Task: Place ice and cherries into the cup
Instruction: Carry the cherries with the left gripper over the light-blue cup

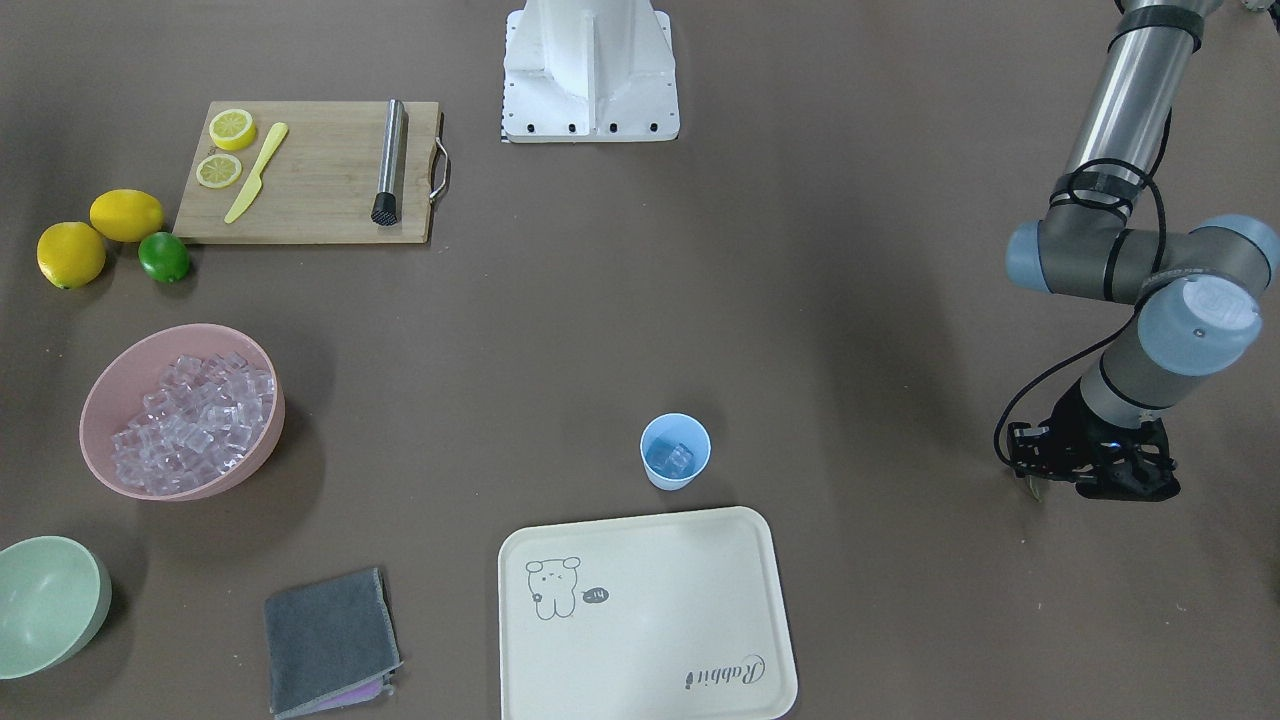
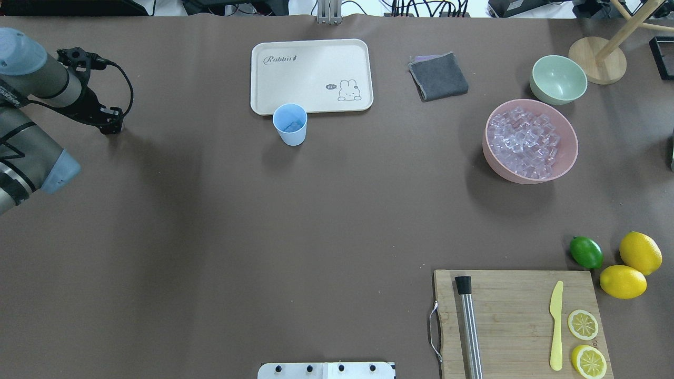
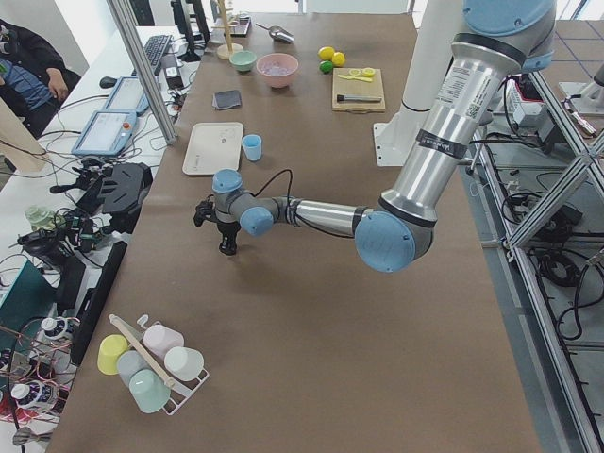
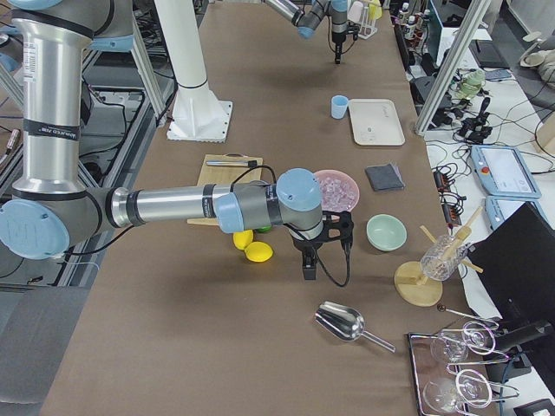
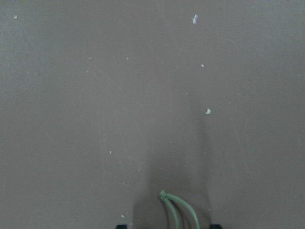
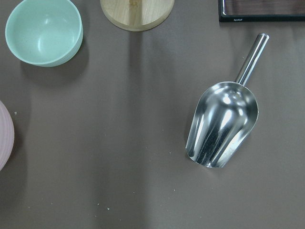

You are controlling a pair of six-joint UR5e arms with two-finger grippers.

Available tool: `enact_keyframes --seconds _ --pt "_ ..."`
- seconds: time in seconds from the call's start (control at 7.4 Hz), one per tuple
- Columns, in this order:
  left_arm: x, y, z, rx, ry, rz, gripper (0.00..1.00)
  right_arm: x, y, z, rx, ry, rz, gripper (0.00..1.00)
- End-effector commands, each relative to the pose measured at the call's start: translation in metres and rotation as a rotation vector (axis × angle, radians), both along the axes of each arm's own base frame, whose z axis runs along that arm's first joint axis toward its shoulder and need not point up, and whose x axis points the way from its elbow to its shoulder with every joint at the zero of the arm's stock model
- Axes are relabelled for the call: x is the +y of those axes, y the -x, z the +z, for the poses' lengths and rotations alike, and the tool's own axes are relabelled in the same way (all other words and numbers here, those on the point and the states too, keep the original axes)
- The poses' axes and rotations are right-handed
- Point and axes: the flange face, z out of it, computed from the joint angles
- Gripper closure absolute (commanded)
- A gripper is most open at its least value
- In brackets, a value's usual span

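The light-blue cup (image 1: pixel 675 452) stands beside the cream tray (image 1: pixel 640 610) and holds a few cubes of ice (image 1: pixel 671 459). Many more cubes of ice (image 2: pixel 524 143) fill the pink bowl (image 2: pixel 568 158). My left gripper (image 2: pixel 110 126) hangs low over bare table far to the cup's side. In the left wrist view, thin green stems of the cherries (image 5: pixel 177 210) poke out between its fingers; the dark fruits are hidden. My right gripper (image 4: pixel 308 270) shows only in the exterior right view, above a metal scoop (image 6: pixel 223 124); whether it is open I cannot tell.
A grey cloth (image 2: pixel 438 76) and a pale green bowl (image 2: pixel 558 80) lie near the pink bowl. A cutting board (image 2: pixel 516 321) carries a muddler, a yellow knife and lemon slices, with two lemons and a lime (image 2: pixel 586 252) beside it. A wooden stand (image 2: pixel 597 66) is at the far corner.
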Motion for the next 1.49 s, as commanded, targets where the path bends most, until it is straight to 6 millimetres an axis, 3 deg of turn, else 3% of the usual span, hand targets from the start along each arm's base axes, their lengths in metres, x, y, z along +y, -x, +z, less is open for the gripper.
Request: enact_keyframes --seconds 0.0,0.14,0.27,0.41,0.54,0.81,1.08,1.22,1.35 --pt "-0.013 0.023 -0.018 0.052 0.027 -0.010 0.67 0.000 0.000 -0.001 -0.001 -0.003 0.000 0.01" --pt "-0.029 0.032 -0.057 0.067 0.053 -0.018 0.67 0.002 0.000 -0.002 -0.001 -0.003 0.000 0.01" --pt "-0.044 0.025 -0.115 0.061 0.065 -0.032 0.67 0.003 -0.002 -0.001 -0.001 -0.002 0.004 0.01" --pt "-0.044 0.020 -0.164 0.076 0.066 -0.044 0.67 0.003 -0.003 -0.002 -0.001 -0.003 0.007 0.01" --pt "-0.037 0.001 -0.211 0.128 0.102 -0.110 0.67 0.002 -0.003 -0.001 -0.001 -0.001 0.007 0.01" --pt "0.008 -0.101 -0.303 0.205 0.149 -0.187 0.66 0.001 -0.003 -0.003 -0.001 -0.004 0.007 0.01" --pt "0.036 -0.175 -0.362 0.238 0.178 -0.245 0.67 0.000 -0.003 -0.004 -0.001 -0.007 0.007 0.01" --pt "0.037 -0.198 -0.379 0.234 0.175 -0.269 0.67 -0.001 -0.003 -0.005 -0.001 -0.009 0.007 0.01" --pt "0.048 -0.212 -0.382 0.240 0.202 -0.299 0.67 0.000 -0.004 -0.005 -0.001 -0.009 0.008 0.01"
